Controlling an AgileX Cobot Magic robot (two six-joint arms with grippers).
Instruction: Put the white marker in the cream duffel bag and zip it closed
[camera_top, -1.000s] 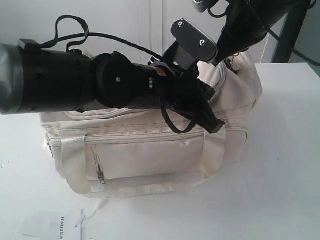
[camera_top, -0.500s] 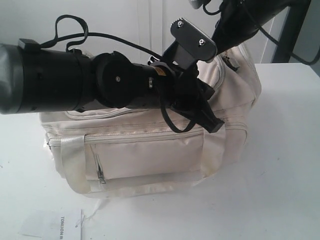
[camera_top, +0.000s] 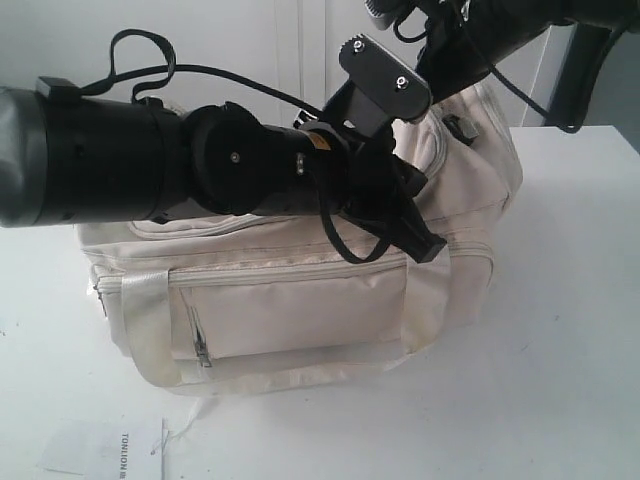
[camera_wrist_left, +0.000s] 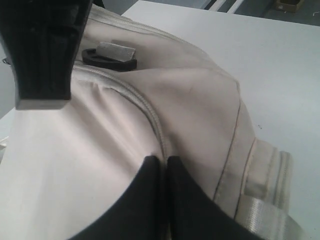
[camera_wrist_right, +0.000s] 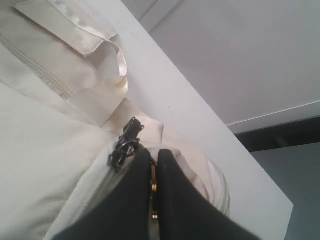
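Pulling the top zip of the cream duffel bag (camera_top: 300, 320). My right gripper (camera_wrist_right: 154, 152) is clamped on a brass-coloured zip pull (camera_wrist_right: 153, 186), with the dark slider (camera_wrist_right: 125, 145) just beside it. Over the last second this arm has drawn toward the bag's back edge, uncovering the dark end ring (camera_top: 455, 125). I read that as the zip travelling. My left gripper (camera_wrist_left: 162, 161) pinches the bag's top seam, fingers together, bracing. No sight of the white marker; presumably inside the bag. Remaining zip length: cannot tell.
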